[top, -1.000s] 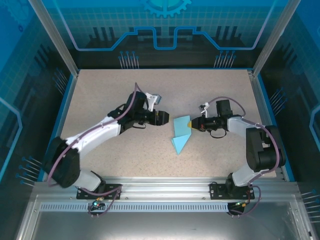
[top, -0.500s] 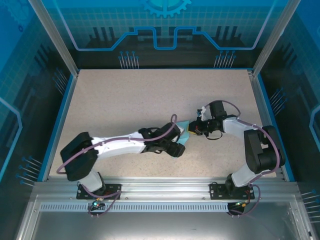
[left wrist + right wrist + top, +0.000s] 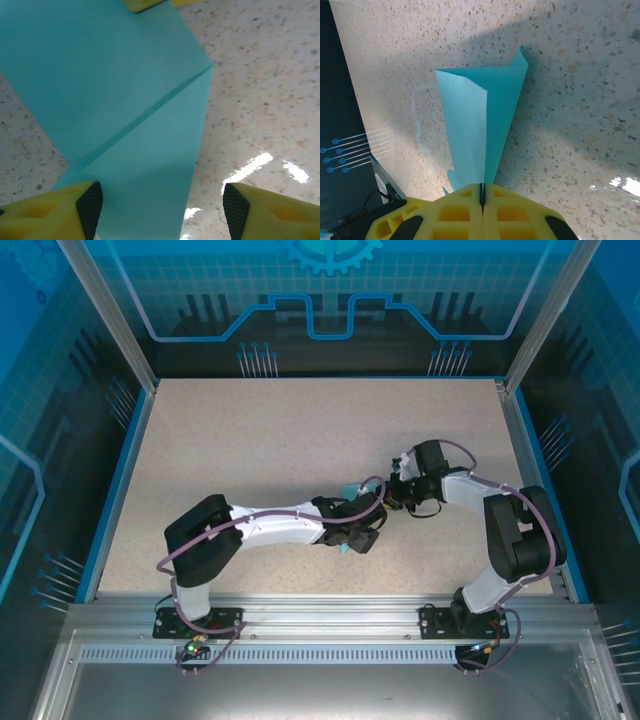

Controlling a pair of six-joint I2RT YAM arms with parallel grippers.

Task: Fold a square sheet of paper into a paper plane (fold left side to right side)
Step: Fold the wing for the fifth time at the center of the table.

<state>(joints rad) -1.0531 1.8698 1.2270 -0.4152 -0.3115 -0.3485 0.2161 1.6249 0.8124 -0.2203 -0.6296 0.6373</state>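
Observation:
The square sheet of paper (image 3: 480,125) is light blue and folded into a narrow, pointed shape with a diagonal crease (image 3: 145,112). It lies on the speckled table, one layer curling up. My right gripper (image 3: 481,192) is shut on its near end, and its yellow tip (image 3: 142,4) also appears in the left wrist view. My left gripper (image 3: 162,212) hovers open just above the sheet. One of its pads (image 3: 90,210) is over the paper, the other (image 3: 235,210) over bare table. From above, the left gripper (image 3: 366,536) covers most of the sheet beside the right gripper (image 3: 392,498).
The speckled tabletop (image 3: 250,440) is bordered by a blue rim (image 3: 125,470) and transparent walls. The left arm (image 3: 270,525) stretches low across the table's near middle. The right arm's elbow (image 3: 515,530) stands at the right edge.
The left arm swung from the table's middle left down and across to the paper, and its open gripper now sits over the sheet. The right gripper kept its hold and shifted slightly.

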